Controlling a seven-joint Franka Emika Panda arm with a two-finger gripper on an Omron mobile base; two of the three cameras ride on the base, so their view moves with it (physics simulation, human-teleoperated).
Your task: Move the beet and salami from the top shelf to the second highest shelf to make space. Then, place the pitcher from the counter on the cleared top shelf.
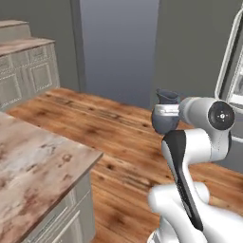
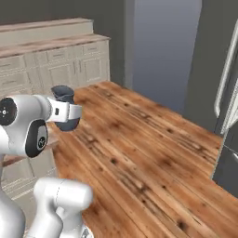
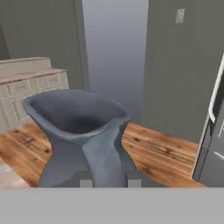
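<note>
The end effector (image 3: 105, 177) is pressed together on the handle of the pitcher (image 3: 81, 135), which hangs in the air in front of the arm, off the desk (image 1: 33, 166) and over the wooden floor (image 2: 148, 153). In the hand view the handle runs down the near side of the pitcher straight into the grip, with the flared mouth open just above it. The pitcher looks rigid and smooth, probably ceramic or glazed, so likely fairly heavy for a one-sided hold and apt to swing or slip round the handle if the wrist turns fast; the handle seems the sensible place to keep hold, since the bulbous body looks too wide for the jaws. From the pitcher, the desk's corner lies low and to the left in the left base view, well apart, so that edge is not a present worry. Beyond the pitcher the floor is bare toward the grey wall (image 3: 113, 52). To the pitcher's right stands the fridge door (image 2: 228, 93) with its long pale handle, the nearest thing to graze. The rear cabinets (image 2: 56, 65) sit far off to the left.
</note>
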